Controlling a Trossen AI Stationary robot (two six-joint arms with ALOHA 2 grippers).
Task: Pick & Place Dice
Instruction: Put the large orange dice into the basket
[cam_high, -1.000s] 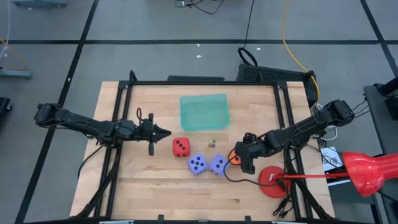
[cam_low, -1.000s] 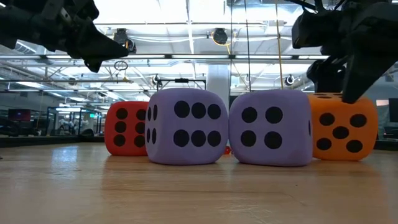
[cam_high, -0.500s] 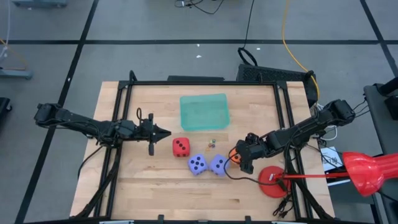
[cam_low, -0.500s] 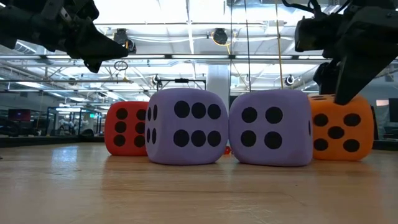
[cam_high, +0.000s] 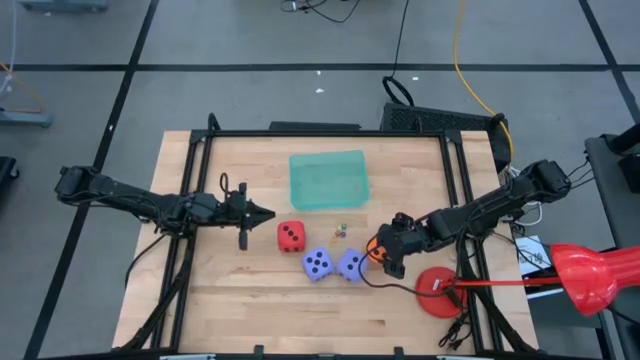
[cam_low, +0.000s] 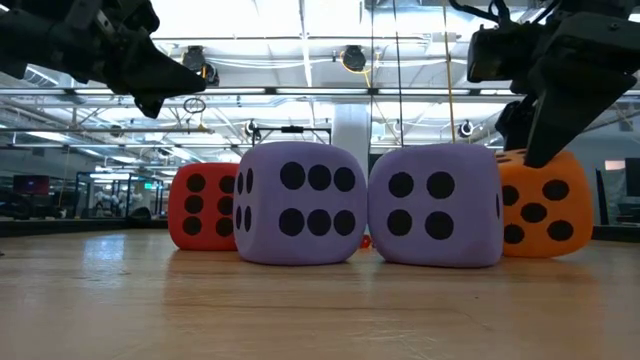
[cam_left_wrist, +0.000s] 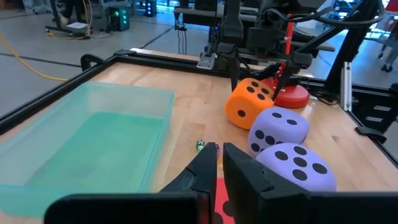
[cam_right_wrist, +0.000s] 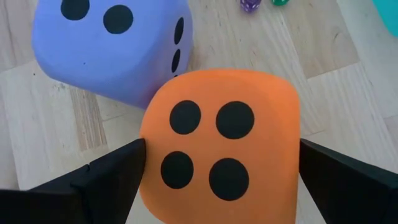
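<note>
Four dice stand in a row on the wooden table: a red die (cam_high: 291, 236), two purple dice (cam_high: 318, 263) (cam_high: 351, 265) and an orange die (cam_low: 540, 210) at the right end. My right gripper (cam_high: 385, 255) is open and reaches down over the orange die, one finger on each side of it. My left gripper (cam_high: 262, 213) hovers shut above the table, pointing almost level, just left of the red die. In the left wrist view its shut fingertips (cam_left_wrist: 217, 163) point toward the row. My right gripper stands open astride the orange die, its two fingers (cam_right_wrist: 118, 171) lying against two opposite side faces (cam_right_wrist: 149, 155). The fingers come steeply from above. The die's four-pip face looks up at the wrist. The die sits a little tilted, its underside at the table.
A pale green tray (cam_high: 328, 180) lies at the table's far middle. Several tiny dice (cam_high: 340, 230) lie between tray and row. A red round base (cam_high: 437, 290) with a red lamp-like head (cam_high: 590, 275) stands at the right edge. A black frame (cam_high: 300, 133) rims the table.
My right gripper has rolled and tipped slightly over the orange die, staying open. The orange die has turned a little with it, shifted slightly toward the neighbouring purple die and now sits tilted.
</note>
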